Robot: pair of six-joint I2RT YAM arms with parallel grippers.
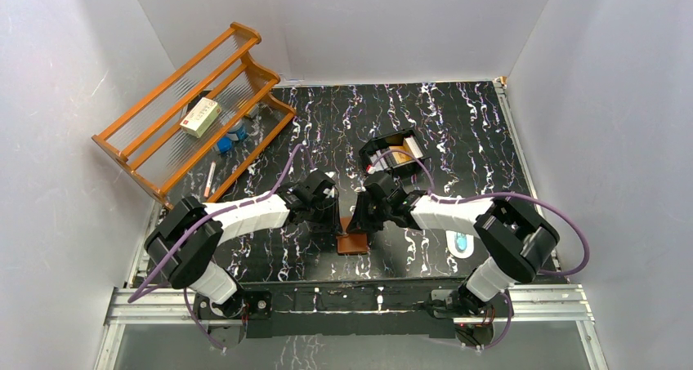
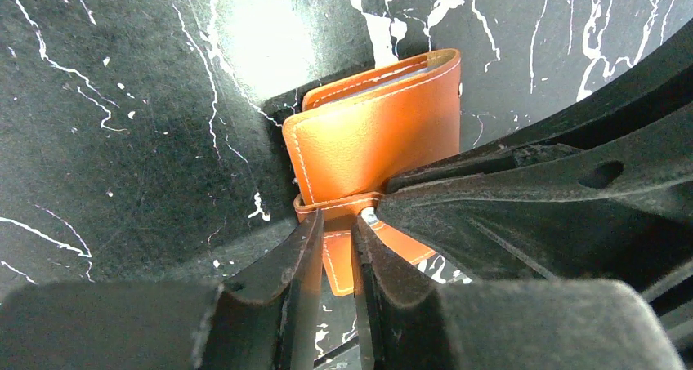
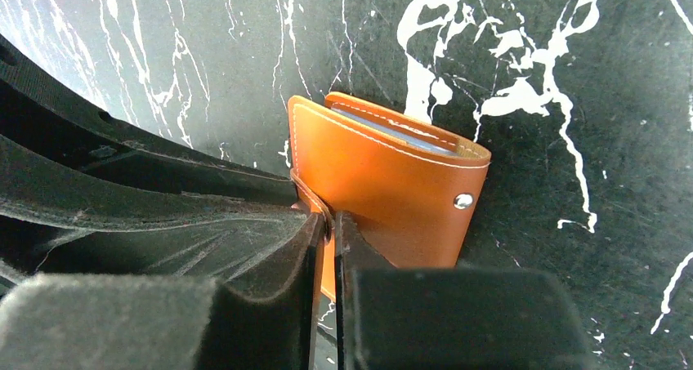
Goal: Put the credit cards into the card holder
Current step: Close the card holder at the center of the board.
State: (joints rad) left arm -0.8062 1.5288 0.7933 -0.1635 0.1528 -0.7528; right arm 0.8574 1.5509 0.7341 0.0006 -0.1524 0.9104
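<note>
The brown leather card holder (image 1: 352,242) lies folded shut on the black marbled table, near the front middle. It also shows in the left wrist view (image 2: 376,133) and in the right wrist view (image 3: 392,182), with pale sleeves at its top edge and a metal snap (image 3: 463,200). My right gripper (image 3: 330,223) is shut on its closing strap, seen edge-on. My left gripper (image 2: 335,231) faces it from the other side, jaws a narrow gap apart over the strap (image 2: 339,256), pinching nothing that I can see. The credit cards (image 1: 398,153) lie in a black tray behind the grippers.
The black open-top tray (image 1: 369,153) sits just behind the grippers. A wooden rack (image 1: 196,109) with a small box stands at the back left, a pen (image 1: 210,178) by its foot. A white-and-blue packet (image 1: 462,243) lies near the right arm.
</note>
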